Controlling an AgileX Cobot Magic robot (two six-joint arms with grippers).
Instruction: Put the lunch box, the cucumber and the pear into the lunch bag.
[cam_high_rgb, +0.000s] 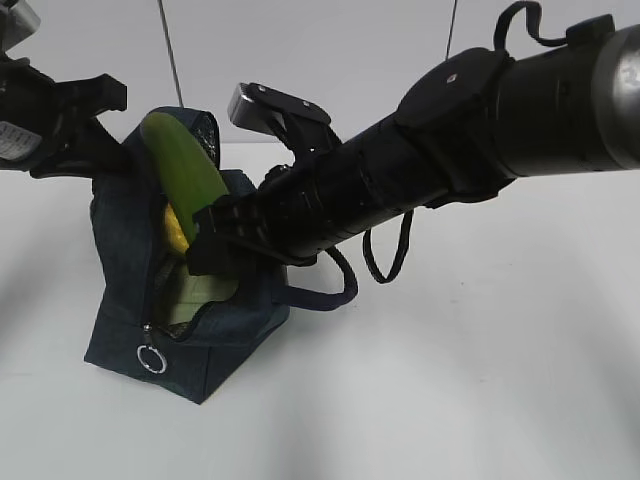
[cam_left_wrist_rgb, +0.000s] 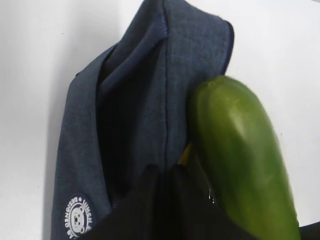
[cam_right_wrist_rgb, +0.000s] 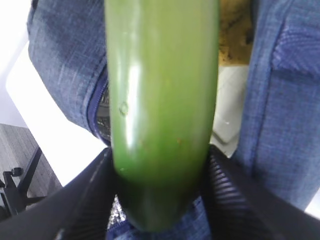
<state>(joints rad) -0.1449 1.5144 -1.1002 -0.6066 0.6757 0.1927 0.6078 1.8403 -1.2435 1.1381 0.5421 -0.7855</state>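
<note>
Two right fingers (cam_right_wrist_rgb: 85, 200) flank cucumber (cam_right_wrist_rgb: 160, 110) over lunch bag (cam_high_rgb: 130, 270)

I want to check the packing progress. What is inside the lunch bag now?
In the lunch bag: the pear, the pale green lunch box and the cucumber, half sticking out. The cucumber's lower end is between my right gripper's fingers.

The cucumber (cam_right_wrist_rgb: 160, 110) looks smooth and glossy; the lunch bag (cam_high_rgb: 120, 250) is matt woven cloth with a metal ring pull (cam_high_rgb: 151, 359); the worktop (cam_high_rgb: 450, 380) is smooth matt white.
</note>
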